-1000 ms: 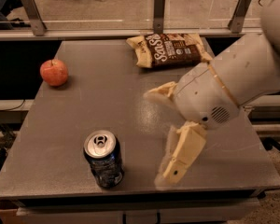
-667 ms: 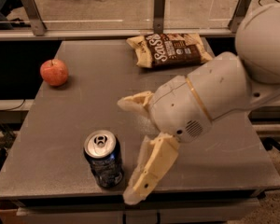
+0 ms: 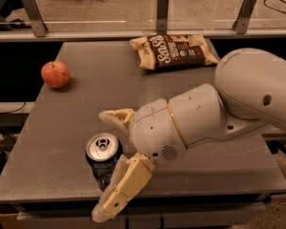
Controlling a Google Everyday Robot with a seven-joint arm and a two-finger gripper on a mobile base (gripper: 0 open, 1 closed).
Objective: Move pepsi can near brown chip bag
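Observation:
The pepsi can (image 3: 102, 160) stands upright near the front left edge of the grey table (image 3: 86, 104), dark blue with a silver top and pull tab. My gripper (image 3: 107, 162) is open, with one tan finger (image 3: 115, 117) behind the can and the other finger (image 3: 121, 187) in front and to its right, so the can sits between them. I cannot tell whether they touch it. The brown chip bag (image 3: 172, 51) lies flat at the far edge of the table, right of centre, well away from the can.
A red apple (image 3: 55, 74) sits at the table's left side. My large white arm (image 3: 219, 113) covers the right half of the table. A glass barrier with metal posts (image 3: 162, 11) runs behind the table.
My gripper has moved left across the table from right of the can until its open fingers straddle the can. The can, bag and apple have not moved.

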